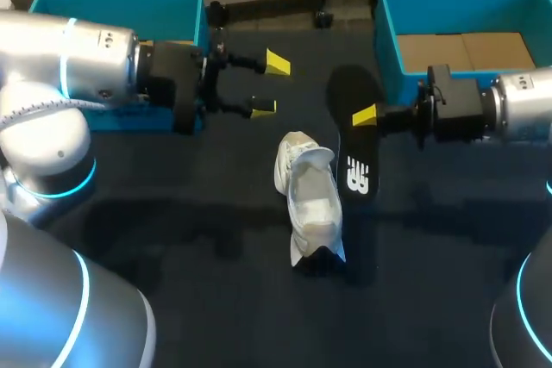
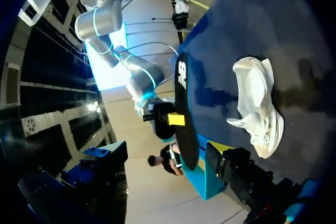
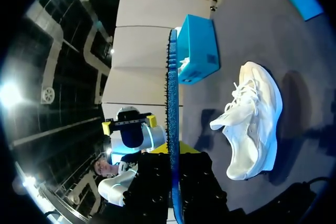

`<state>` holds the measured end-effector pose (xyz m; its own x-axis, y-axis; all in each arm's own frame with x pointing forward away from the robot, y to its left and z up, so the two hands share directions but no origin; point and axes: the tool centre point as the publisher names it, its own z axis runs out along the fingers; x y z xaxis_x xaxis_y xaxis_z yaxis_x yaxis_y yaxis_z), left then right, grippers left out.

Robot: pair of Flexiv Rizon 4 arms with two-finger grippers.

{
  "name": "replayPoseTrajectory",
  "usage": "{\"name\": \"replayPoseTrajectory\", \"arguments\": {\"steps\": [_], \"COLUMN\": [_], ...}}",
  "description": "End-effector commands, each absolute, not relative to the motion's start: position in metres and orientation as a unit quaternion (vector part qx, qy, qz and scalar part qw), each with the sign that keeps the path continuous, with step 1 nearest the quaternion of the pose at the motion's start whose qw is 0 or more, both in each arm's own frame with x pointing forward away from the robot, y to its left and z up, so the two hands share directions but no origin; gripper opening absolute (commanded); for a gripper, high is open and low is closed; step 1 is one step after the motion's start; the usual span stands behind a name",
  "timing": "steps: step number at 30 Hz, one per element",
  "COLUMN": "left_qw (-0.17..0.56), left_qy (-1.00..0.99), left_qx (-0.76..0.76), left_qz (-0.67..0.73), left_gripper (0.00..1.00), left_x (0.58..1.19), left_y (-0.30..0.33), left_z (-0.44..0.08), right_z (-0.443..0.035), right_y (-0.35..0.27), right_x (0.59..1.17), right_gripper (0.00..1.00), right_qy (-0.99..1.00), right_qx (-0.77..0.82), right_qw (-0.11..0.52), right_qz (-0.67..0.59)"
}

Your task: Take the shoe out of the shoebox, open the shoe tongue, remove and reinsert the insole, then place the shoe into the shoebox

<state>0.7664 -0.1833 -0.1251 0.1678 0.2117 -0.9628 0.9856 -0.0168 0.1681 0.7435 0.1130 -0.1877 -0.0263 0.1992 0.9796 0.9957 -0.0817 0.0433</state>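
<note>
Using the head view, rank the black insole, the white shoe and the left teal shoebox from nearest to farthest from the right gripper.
1. black insole: held between the fingers of the right gripper, mid-table.
2. white shoe: lying on the table beside the insole, on its left.
3. left teal shoebox: at the table's far left corner, behind the left arm.

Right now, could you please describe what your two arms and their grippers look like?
Both the left arm and right arm are rounded silver-grey shells with glowing cyan rings at the joints and black wrist sections. The left gripper and right gripper are black, with bright yellow wedge-shaped tips.
</note>
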Motion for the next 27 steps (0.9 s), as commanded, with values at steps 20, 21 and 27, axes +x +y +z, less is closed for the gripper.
{"name": "replayPoseTrajectory", "arguments": {"steps": [20, 21, 27], "left_qw": [0.562, 0.564, 0.571], "left_qy": [0.485, 0.488, 0.494], "left_qx": [0.502, 0.497, 0.476], "left_qz": [-0.443, -0.444, -0.451], "left_gripper": [1.00, 1.00, 0.83], "left_x": [0.780, 0.781, 0.782], "left_y": [-0.217, -0.220, -0.233], "left_z": [-0.163, -0.164, -0.167], "right_z": [-0.175, -0.176, -0.176], "right_y": [0.144, 0.146, 0.154], "right_x": [0.736, 0.736, 0.735], "right_gripper": [0.00, 0.00, 0.00], "right_qy": [-0.522, -0.521, -0.519], "right_qx": [-0.534, -0.532, -0.525], "right_qw": [0.424, 0.426, 0.434], "right_qz": [-0.512, -0.513, -0.516]}}
